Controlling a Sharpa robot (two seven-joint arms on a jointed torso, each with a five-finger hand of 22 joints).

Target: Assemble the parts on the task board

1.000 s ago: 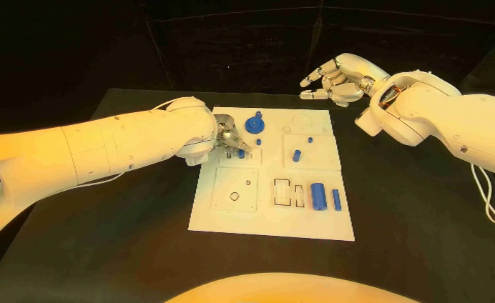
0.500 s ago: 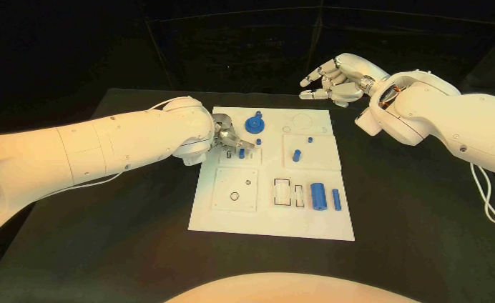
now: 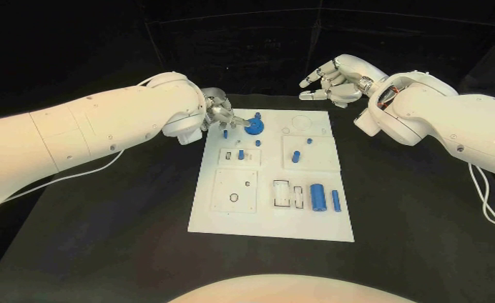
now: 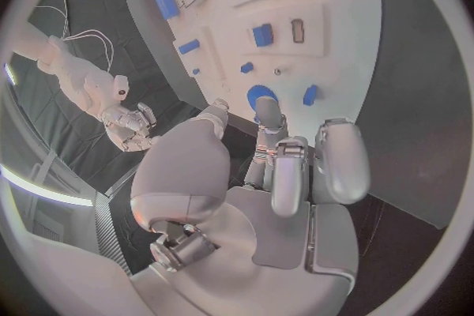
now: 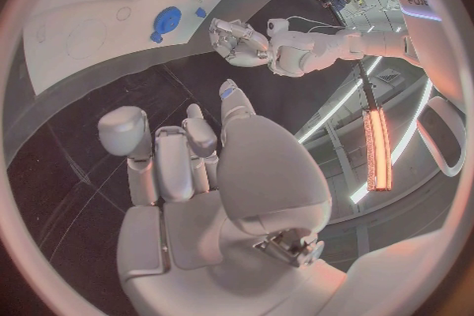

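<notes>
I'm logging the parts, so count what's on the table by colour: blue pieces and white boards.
Small blue pieces: 8, taking the round blue disc and the nub at its far edge as one
Flat white task board: 1
Total: 9

White task board on a black table, centre of the frame. Blue parts scattered over the plate: a round blue disc near its upper left, blue cylinders toward lower right. Silver left hand on a white arm at left; silver right hand on white at upper right.
</notes>
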